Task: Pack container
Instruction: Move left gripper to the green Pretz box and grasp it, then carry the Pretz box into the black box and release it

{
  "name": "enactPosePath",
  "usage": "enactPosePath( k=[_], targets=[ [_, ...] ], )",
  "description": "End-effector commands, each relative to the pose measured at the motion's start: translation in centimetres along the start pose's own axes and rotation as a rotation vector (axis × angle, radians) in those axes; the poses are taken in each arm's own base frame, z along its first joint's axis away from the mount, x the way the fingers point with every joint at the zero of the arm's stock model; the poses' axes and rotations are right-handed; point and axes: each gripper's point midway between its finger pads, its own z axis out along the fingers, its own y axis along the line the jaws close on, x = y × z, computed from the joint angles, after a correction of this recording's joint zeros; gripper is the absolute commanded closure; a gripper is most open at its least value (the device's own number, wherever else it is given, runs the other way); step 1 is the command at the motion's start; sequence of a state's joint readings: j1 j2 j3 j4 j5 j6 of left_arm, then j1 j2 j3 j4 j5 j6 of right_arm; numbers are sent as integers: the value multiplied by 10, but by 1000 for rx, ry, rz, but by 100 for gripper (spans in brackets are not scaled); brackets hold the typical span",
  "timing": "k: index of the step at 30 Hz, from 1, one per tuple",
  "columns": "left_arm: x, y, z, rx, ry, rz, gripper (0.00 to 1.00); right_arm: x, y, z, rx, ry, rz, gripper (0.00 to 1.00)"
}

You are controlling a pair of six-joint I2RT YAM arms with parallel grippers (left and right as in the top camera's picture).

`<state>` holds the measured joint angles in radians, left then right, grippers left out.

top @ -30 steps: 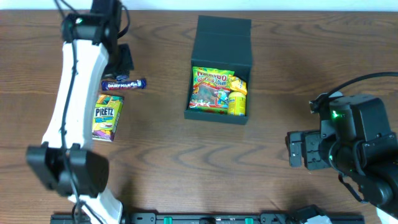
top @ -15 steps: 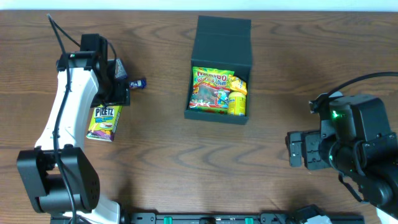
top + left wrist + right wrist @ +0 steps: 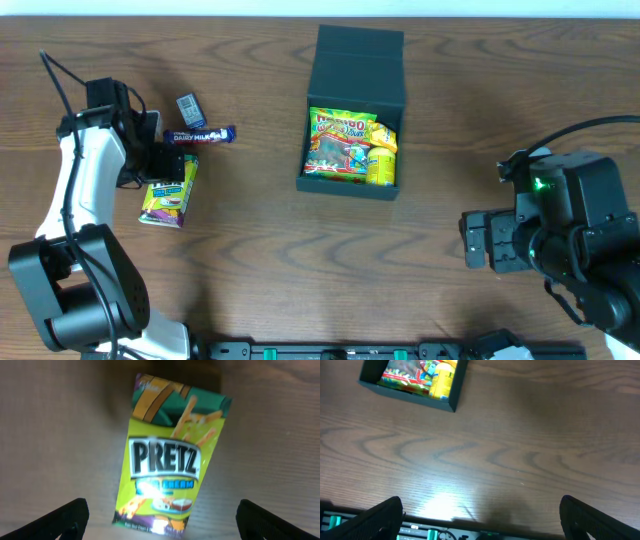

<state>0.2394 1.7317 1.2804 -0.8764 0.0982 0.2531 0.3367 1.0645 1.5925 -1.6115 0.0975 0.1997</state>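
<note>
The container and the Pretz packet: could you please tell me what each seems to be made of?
The container looks like matte charcoal cardboard: flat, glare-free panels with crisp folded edges. The Pretz packet looks like glossy printed film or coated card, since light glints off its face; which, I cannot tell.

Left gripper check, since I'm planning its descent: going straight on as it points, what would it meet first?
Probably the Pretz packet, flat on the table ahead of the open left gripper; depth unclear.

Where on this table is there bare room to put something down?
Bare wood lies between the container and the right arm, and between container and Pretz packet. Crowded around that packet: left end effector above, chocolate bar beside.
</note>
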Motion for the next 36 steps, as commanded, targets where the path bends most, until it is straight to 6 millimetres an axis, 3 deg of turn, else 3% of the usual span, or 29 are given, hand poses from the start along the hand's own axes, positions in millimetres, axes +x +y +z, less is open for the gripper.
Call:
enactPosePath(
  k=[1,12,25,31,33,36],
  targets=[
    [3,-3,9,18,16,65,5,-1,-2,-3,2,-10,-5,1],
    [17,-8,53,80,138,124,5,-1,-2,-3,2,-10,-5,1],
    [25,-7,80,69,203,177,5,-1,-2,-3,2,-10,-5,1],
    [23,0,85,-19,217,190,5,-1,-2,-3,2,-10,-5,1],
    [21,5,85,-65,217,180,0,-1,-2,-3,2,-10,-5,1],
    [18,9,84,-110,214,164,9,-1,-2,-3,2,-10,-5,1]
  ],
)
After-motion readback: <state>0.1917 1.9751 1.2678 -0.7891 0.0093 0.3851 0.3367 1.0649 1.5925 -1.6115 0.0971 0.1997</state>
